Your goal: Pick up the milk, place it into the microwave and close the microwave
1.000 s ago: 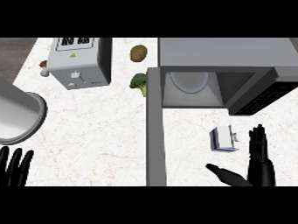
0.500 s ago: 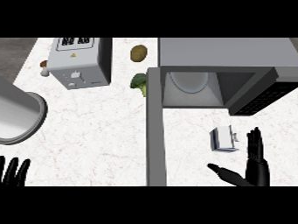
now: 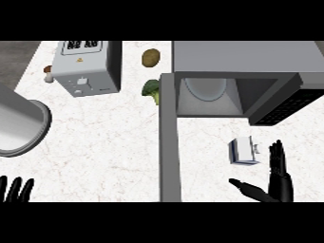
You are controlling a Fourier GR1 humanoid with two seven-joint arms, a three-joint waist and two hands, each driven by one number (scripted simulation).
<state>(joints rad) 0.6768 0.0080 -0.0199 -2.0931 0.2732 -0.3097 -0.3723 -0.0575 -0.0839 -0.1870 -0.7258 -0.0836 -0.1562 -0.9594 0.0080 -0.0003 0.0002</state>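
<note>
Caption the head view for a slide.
Right robot hand open beside the milk, before the open microwave.

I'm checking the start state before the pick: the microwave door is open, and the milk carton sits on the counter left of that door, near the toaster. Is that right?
Not quite. The head view shows the milk carton on the counter right of the open microwave door, below the microwave and beside the open right hand, not near the toaster.
</note>
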